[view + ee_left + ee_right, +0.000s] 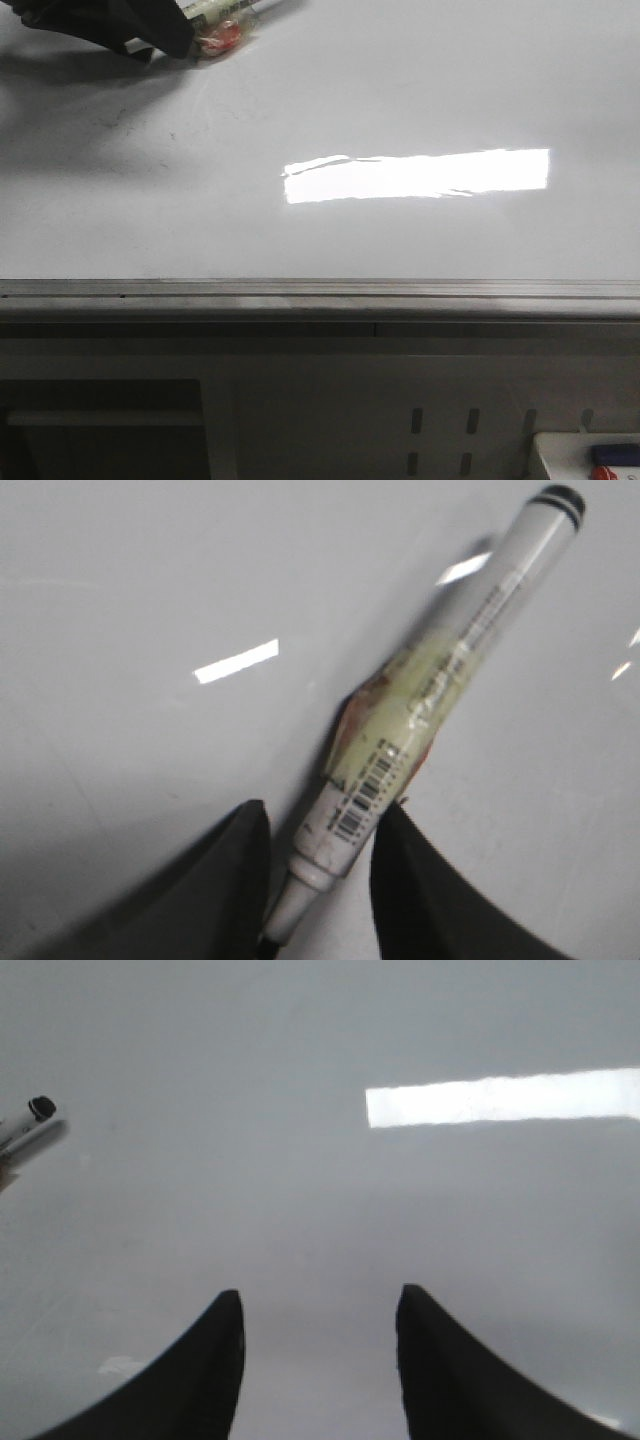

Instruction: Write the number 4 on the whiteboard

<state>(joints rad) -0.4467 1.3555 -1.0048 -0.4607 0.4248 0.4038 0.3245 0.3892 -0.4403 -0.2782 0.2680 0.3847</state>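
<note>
The whiteboard [400, 230] is glossy white with a bright rectangular glare [420, 175]. No number 4 shows on it. A white marker [430, 690] with yellowish and red tape round its middle lies slanted on the board, nib end towards my left gripper [325, 830]. That gripper is open. The marker's neck sits between its fingers, close against one finger with a gap to the other. In the front view the left gripper [185, 45] and marker [222, 35] are at the far left corner. My right gripper [320, 1305] is open over bare board, with the marker's capped end [30, 1120] off to one side.
A grey metal rail [320, 290] runs along the board's near edge. Below it is a grey panel with slots [440, 440]. A white tray [570, 450] holding a blue and red item sits at the lower right corner.
</note>
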